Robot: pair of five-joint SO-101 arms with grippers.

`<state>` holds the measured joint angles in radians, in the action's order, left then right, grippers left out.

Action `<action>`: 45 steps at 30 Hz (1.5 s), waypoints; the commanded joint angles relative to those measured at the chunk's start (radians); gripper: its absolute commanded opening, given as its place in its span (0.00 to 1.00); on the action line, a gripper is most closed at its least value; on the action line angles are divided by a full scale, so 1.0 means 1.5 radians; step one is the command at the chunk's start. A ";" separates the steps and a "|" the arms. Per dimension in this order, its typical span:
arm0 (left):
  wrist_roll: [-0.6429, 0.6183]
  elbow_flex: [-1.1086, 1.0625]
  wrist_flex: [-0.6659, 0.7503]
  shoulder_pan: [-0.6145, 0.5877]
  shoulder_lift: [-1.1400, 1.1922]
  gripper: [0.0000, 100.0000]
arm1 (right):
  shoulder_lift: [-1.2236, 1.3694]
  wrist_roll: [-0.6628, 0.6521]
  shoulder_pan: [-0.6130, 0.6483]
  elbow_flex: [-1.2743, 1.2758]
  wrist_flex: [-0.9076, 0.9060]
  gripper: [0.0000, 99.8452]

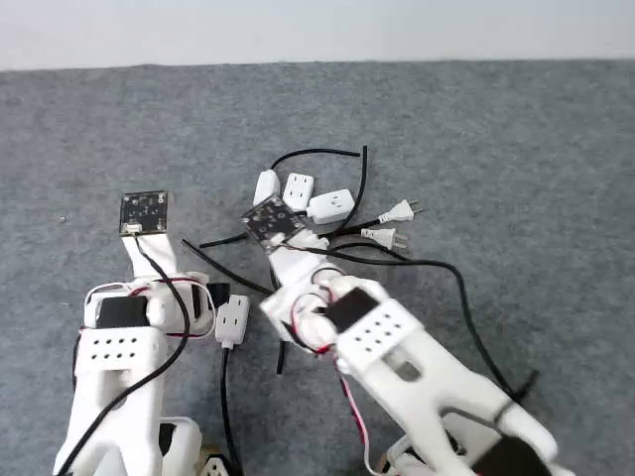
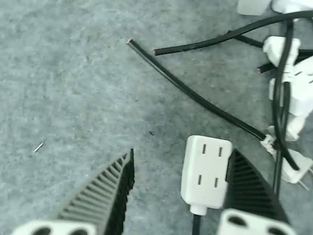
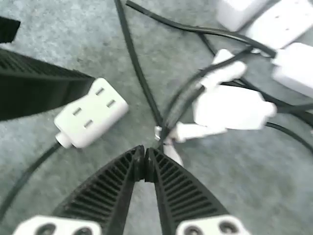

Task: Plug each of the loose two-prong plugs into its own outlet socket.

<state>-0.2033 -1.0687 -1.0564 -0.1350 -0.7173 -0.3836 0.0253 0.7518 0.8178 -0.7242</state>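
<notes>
Ribbed black left tool (image 2: pixel 183 155) gapes around boxy white socket (image 2: pixel 205 171).

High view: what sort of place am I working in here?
Likely a robotics test bench rather than a home: a grey felt-covered table, a bare white wall behind it, and loose outlet sockets and plugs on cut-off black cables, laid out like practice pieces.

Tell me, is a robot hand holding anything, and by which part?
Nothing is held. The left gripper has open fingers around a white outlet socket, not pinching it. The right gripper has fingers shut on nothing.
</notes>
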 commanded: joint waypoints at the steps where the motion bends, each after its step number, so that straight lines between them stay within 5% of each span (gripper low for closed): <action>1: 0.005 0.008 0.042 -0.007 0.035 0.25 | 0.065 0.048 0.029 -0.063 0.040 0.01; 7: 0.008 0.064 0.056 -0.005 0.163 0.01 | 0.190 0.050 0.038 -0.103 0.040 0.01; 16: 0.010 0.146 0.056 -0.008 0.331 0.02 | 0.221 0.041 -0.039 -0.142 -0.003 0.01; 31: 0.010 0.149 0.056 -0.008 0.346 0.02 | 0.222 -0.091 -0.180 -0.142 -0.005 0.01; 45: 0.010 0.152 0.056 -0.008 0.346 0.02 | 0.080 -0.030 0.008 -0.110 -0.059 0.01</action>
<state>-0.2002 -0.8815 -0.9904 -0.1412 -0.2002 -0.2133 -0.0407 0.7089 0.6414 -0.8193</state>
